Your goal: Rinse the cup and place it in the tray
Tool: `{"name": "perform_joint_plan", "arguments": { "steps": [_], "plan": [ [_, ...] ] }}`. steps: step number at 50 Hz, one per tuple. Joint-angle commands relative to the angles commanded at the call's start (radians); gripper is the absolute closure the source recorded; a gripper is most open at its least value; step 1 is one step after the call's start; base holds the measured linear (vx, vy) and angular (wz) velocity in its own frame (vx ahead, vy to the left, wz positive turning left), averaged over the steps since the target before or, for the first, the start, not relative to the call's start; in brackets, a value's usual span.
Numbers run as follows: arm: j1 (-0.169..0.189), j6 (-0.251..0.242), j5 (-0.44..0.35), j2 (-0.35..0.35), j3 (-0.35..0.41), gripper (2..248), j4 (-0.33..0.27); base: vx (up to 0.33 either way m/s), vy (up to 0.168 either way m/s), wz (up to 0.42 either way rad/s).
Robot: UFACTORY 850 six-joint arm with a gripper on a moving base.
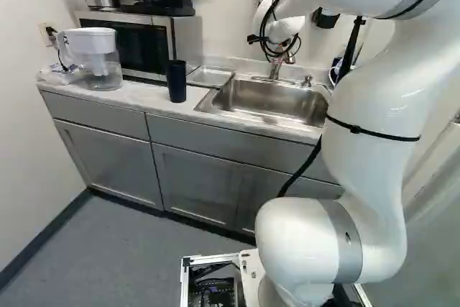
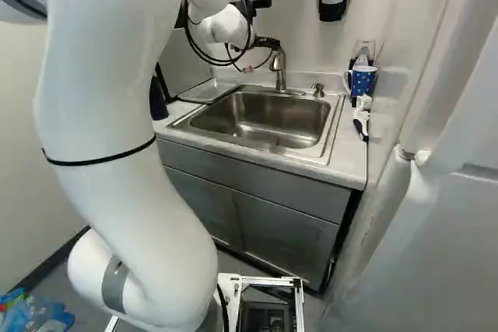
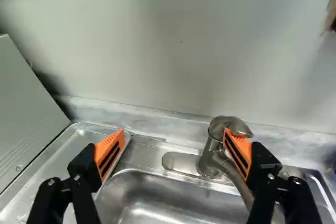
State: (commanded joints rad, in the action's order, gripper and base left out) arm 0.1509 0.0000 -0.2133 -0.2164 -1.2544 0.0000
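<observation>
Where the tool (image 2: 261, 55) hangs: near the faucet (image 2: 278, 66), fingers wide
Cup (image 1: 176, 81): upright, near the surface (image 1: 136, 95)'s front edge
Tray (image 1: 210, 75): beside the sink (image 1: 269, 100)'s left edge

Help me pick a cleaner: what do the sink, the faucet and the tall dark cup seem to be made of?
The sink looks like brushed stainless steel: grey, with soft reflections. The faucet seems satin metal, by its muted sheen. The tall dark cup is opaque and fairly dull: plastic or coated metal, I can't tell which.
</observation>
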Motion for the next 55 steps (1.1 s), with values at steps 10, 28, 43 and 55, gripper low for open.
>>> {"name": "perform_joint_plan", "arguments": {
  "steps": [10, 28, 43, 55],
  "plan": [
    [0.005, 0.0, -0.002, -0.001, -0.002, 3, 0.0, 0.0, 0.0, 0.0],
    [0.008, 0.0, -0.063, -0.009, -0.01, 3, 0.0, 0.0, 0.0, 0.0],
    [0.009, 0.0, -0.122, -0.027, -0.031, 3, 0.0, 0.0, 0.0, 0.0],
    [0.012, 0.0, -0.125, -0.034, -0.038, 3, 0.0, 0.0, 0.0, 0.0]
  ]
}}
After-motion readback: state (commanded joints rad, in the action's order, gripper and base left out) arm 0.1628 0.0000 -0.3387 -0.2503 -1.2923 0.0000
